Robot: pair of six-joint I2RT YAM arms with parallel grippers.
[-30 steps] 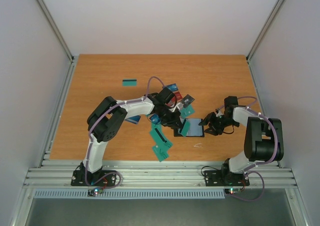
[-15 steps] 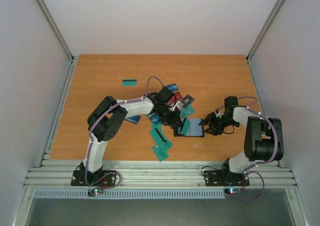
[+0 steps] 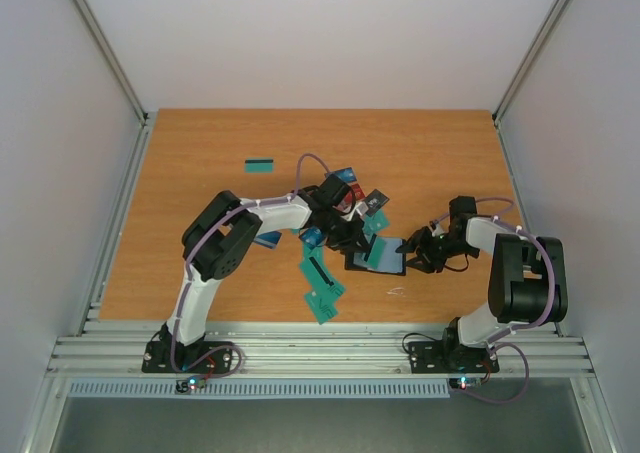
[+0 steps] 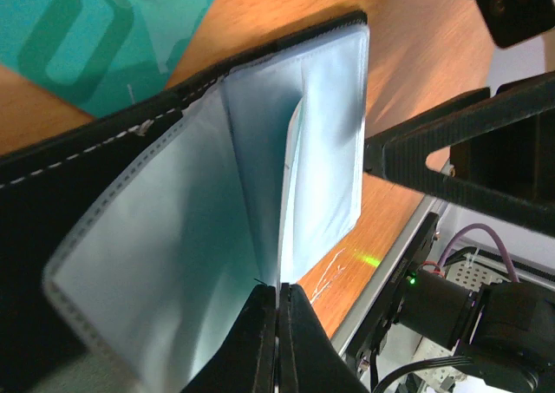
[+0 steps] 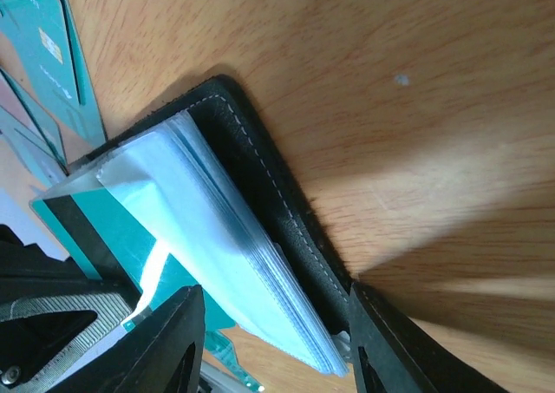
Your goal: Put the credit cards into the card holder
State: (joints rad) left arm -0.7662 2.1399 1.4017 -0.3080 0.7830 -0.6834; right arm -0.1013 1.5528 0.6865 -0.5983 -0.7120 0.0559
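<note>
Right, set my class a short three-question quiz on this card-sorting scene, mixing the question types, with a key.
1. True or false: the card holder lies closed.
2. Which tool has the holder's end between its spread fingers? A) left tool B) right tool C) neither
3. What is the main colour of the lone card lying apart from the other credit cards?
Key: 1 false, it lies open; 2 B; 3 teal.
</note>
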